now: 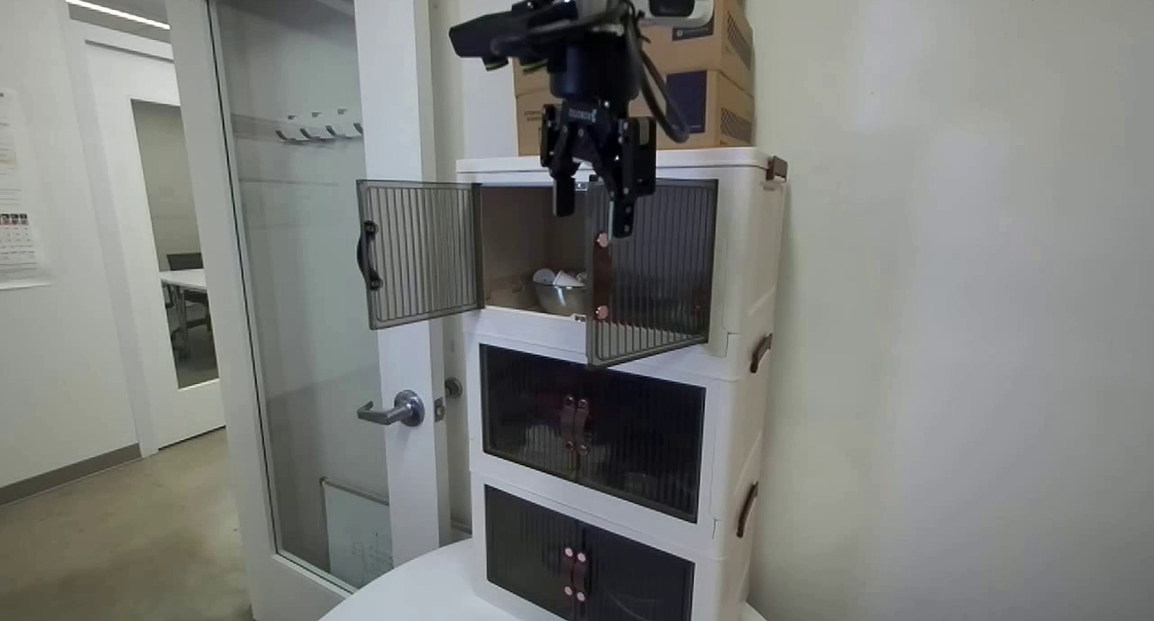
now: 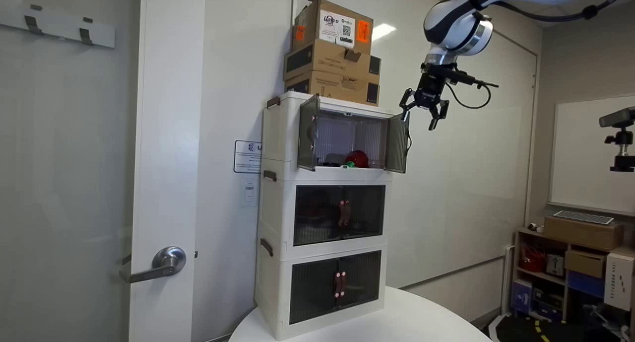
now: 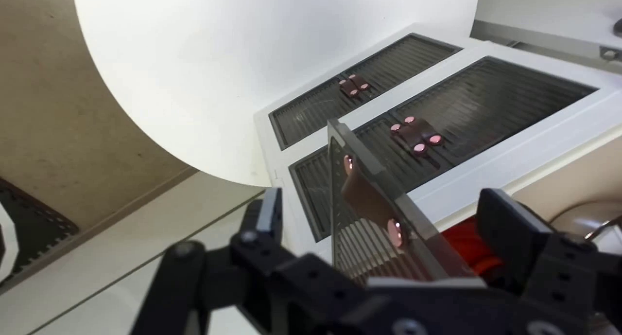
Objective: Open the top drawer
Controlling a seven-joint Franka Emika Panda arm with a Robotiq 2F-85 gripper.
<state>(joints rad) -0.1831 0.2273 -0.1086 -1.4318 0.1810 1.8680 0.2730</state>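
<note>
The top drawer is the uppermost white-framed compartment. Both its smoky ribbed doors stand swung open: in an exterior view, one door (image 1: 424,256) is at the left and the other (image 1: 654,269) at the right. Both doors also show in an exterior view (image 2: 307,133). My gripper (image 1: 593,208) is open and empty, pointing down at the top edge of one door. It shows beside that door in an exterior view (image 2: 419,116). In the wrist view, the door's edge and brown handle (image 3: 367,196) appear between my spread fingers (image 3: 384,208); contact cannot be told.
Inside the compartment are a bowl (image 1: 559,296) with white items and a red round object (image 2: 358,158). Two lower compartments (image 2: 340,215) are shut. Cardboard boxes (image 2: 332,59) are stacked on top. The stack stands on a round white table (image 2: 421,317). A glass door (image 1: 397,242) stands beside it.
</note>
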